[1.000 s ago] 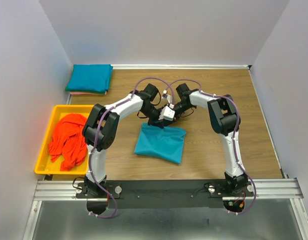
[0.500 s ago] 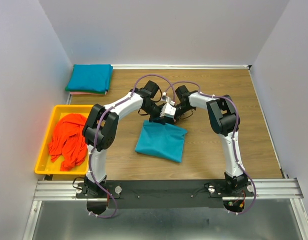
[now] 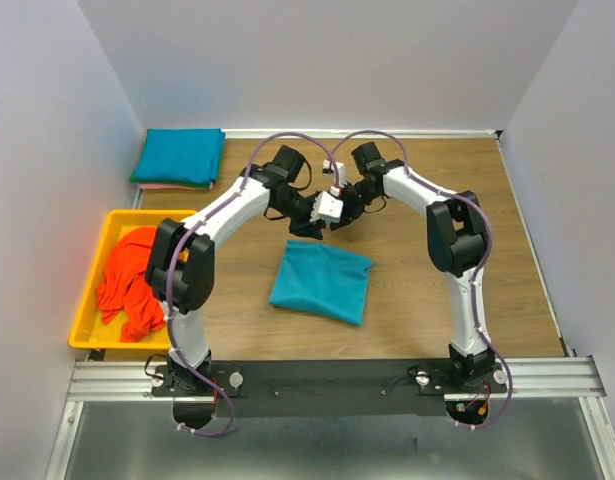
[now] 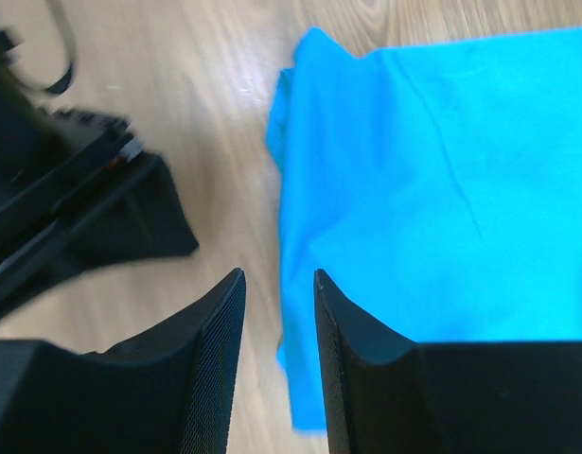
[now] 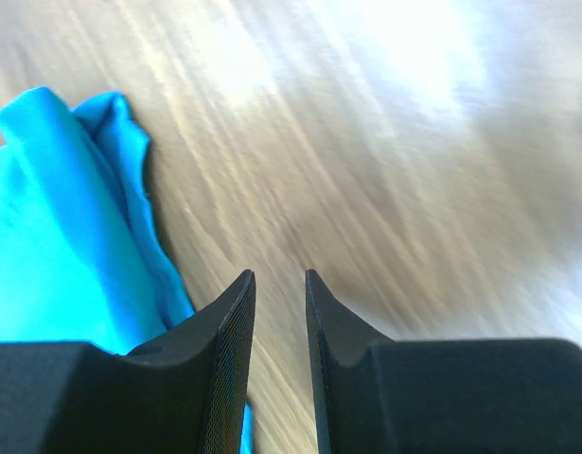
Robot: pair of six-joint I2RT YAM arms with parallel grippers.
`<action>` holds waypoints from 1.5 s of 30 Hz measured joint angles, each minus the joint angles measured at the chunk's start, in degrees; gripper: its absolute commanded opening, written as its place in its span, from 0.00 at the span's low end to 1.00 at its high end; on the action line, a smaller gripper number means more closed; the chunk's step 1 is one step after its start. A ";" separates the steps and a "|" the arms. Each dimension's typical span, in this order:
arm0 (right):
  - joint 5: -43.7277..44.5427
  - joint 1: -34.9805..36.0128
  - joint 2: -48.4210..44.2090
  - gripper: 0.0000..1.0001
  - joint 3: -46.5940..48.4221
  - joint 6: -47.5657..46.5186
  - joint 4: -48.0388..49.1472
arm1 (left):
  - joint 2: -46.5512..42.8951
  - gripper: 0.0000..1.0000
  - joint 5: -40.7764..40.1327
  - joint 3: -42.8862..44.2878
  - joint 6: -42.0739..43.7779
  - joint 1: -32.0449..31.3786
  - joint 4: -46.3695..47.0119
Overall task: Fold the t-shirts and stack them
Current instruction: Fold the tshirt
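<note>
A folded teal t-shirt (image 3: 320, 281) lies flat on the wooden table, just in front of both grippers. My left gripper (image 3: 309, 226) hovers above its far edge, open, with only table and the shirt's edge (image 4: 423, 180) showing below the gap (image 4: 277, 276). My right gripper (image 3: 337, 216) hangs close beside it, open a little (image 5: 279, 274) with nothing between the fingers; the shirt's corner (image 5: 73, 236) lies to its left. A second folded teal t-shirt (image 3: 179, 157) rests on a pinkish one at the back left. Crumpled orange-red t-shirts (image 3: 135, 275) fill the tray.
The yellow plastic tray (image 3: 87, 338) stands at the left edge of the table. White walls close in the left, back and right sides. In the left wrist view the right gripper's black body (image 4: 73, 203) shows close by on the left.
Both grippers have opened and let go of the teal shirt's far edge. They have lifted and drawn back from it, and the shirt now lies flat on its own.
</note>
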 measured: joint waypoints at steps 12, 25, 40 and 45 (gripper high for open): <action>-8.50 -4.68 -24.81 0.33 -14.05 5.16 -2.51 | -5.86 0.42 11.19 -12.44 -20.50 10.27 3.56; -8.68 -2.43 -17.05 0.21 -26.01 10.56 -1.29 | 4.55 0.38 16.85 -13.97 -38.23 13.22 15.10; 4.81 -5.14 -7.45 0.21 -14.47 9.22 4.22 | 18.03 0.33 14.36 -1.77 -43.54 16.37 18.10; 7.69 -7.52 -7.26 0.32 -11.04 7.37 5.70 | 16.02 0.37 13.31 -0.46 -44.19 18.23 18.21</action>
